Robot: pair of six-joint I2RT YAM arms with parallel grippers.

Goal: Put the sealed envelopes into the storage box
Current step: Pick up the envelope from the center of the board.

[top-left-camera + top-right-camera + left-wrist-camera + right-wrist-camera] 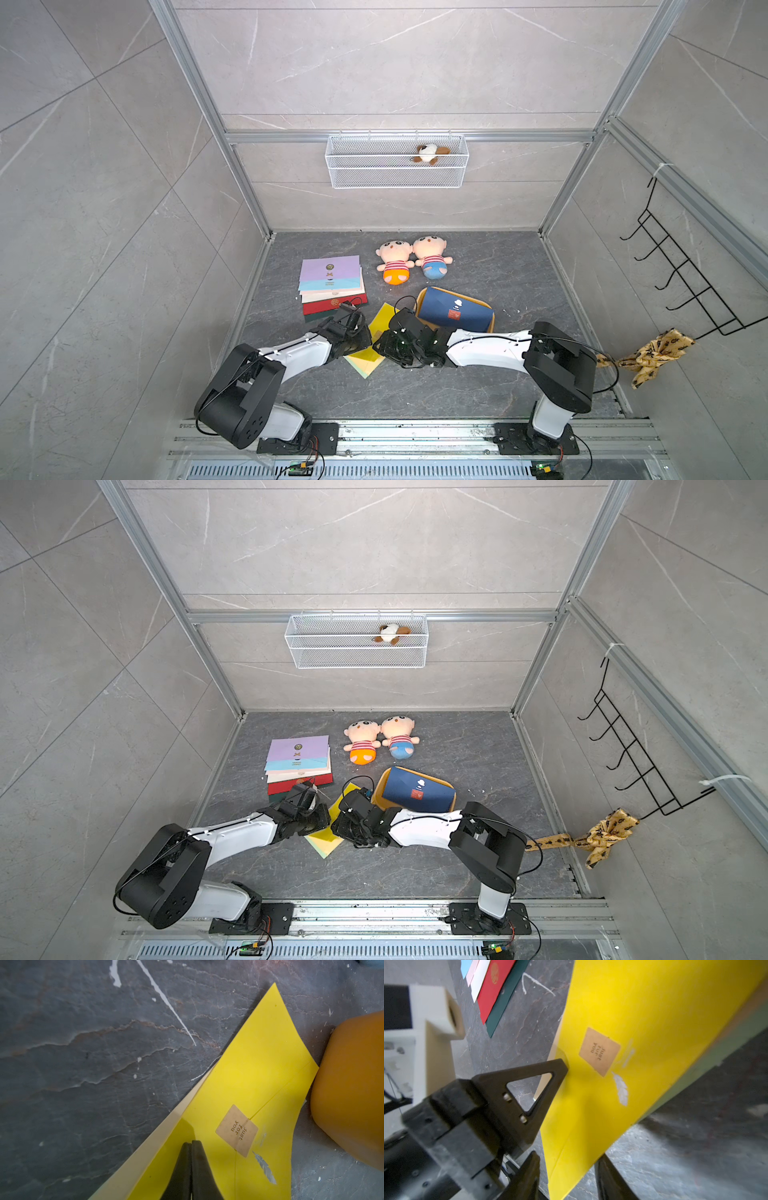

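Left gripper, jaws pressed shut, bears tip-down on the flat yellow paper envelope, whose corner sits between the parted jaws of the right gripper, at eight o'clock of the shallow mustard-yellow plastic storage box.

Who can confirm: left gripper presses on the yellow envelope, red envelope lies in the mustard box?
Wrong colour: the storage box holds the navy envelope, not a red one, as both top views show. The left gripper does press on the yellow envelope.
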